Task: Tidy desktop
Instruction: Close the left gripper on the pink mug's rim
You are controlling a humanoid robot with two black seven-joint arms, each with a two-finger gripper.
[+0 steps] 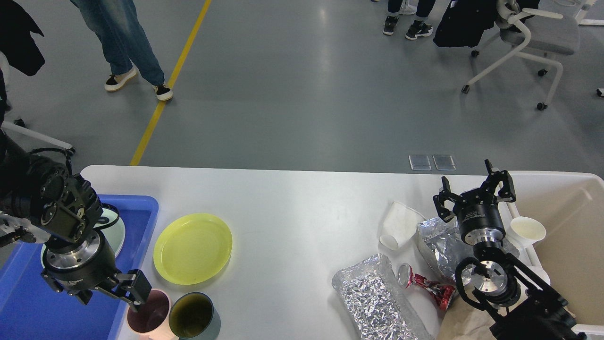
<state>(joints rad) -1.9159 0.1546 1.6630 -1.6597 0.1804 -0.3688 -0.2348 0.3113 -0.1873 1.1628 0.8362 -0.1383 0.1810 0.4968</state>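
Note:
The white desktop carries a yellow plate, a pink cup and a dark green cup near its front left. My left gripper hangs open over the blue tray's right edge, one finger right at the pink cup's rim. On the right lie a tipped white paper cup, two foil bags and a crushed red can. My right gripper stands open above them, holding nothing.
The blue tray at the left holds a pale green plate, mostly hidden by my left arm. A beige tub at the right edge has a paper cup beside it. Brown paper lies at the front right.

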